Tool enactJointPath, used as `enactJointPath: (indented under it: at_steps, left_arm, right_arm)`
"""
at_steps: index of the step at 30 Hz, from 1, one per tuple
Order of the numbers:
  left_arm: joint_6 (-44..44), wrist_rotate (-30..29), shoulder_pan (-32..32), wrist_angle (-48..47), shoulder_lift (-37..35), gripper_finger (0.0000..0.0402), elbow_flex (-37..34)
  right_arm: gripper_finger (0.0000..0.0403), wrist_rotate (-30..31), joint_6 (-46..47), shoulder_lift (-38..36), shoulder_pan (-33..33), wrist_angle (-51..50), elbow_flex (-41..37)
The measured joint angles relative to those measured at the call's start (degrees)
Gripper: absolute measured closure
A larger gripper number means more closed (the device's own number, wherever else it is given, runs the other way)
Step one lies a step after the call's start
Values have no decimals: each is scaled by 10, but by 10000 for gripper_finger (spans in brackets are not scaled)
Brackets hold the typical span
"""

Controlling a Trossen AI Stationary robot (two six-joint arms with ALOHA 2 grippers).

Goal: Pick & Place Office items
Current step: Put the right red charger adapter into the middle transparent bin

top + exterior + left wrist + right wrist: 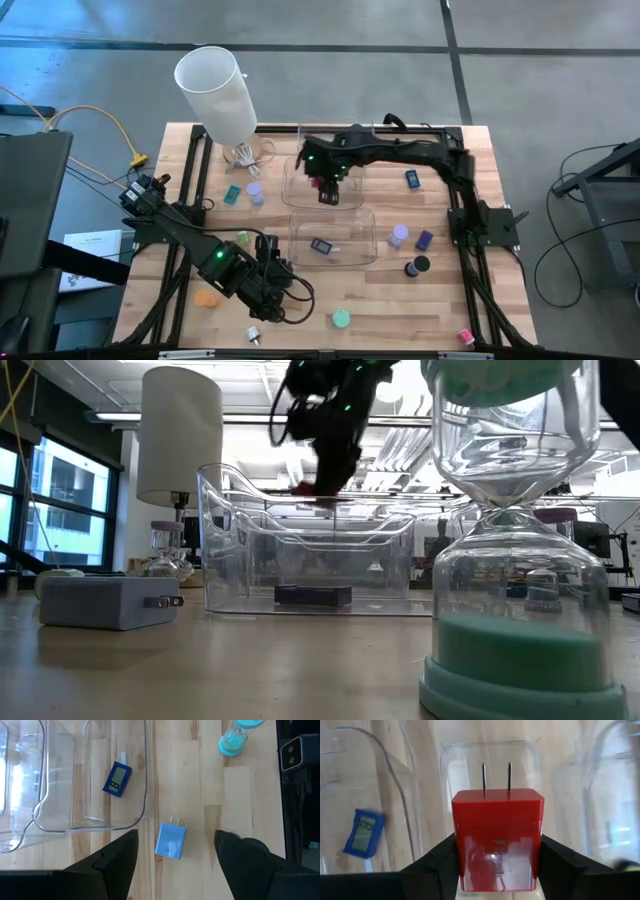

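Grippers at work: at near left we see the left gripper [175, 865] hanging open over a blue plug [170, 841]; farther right, the right gripper [497, 865] clamps a red plug [497, 838] above the far bin [296, 190], seemingly for dropping.
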Motion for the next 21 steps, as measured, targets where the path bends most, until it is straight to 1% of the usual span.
enactJointPath:
  at_steps: [3,9,21]
  left_arm:
    - [0,0,-2,0,0,147,0]
    - [2,0,-3,0,0,147,0]
    - [2,0,-7,0,0,147,0]
  right_arm:
    - [208,0,0,42,-2,-27,30]
    - [208,-27,4,80,-16,-29,33]
    - [203,-29,11,90,-32,-22,30]
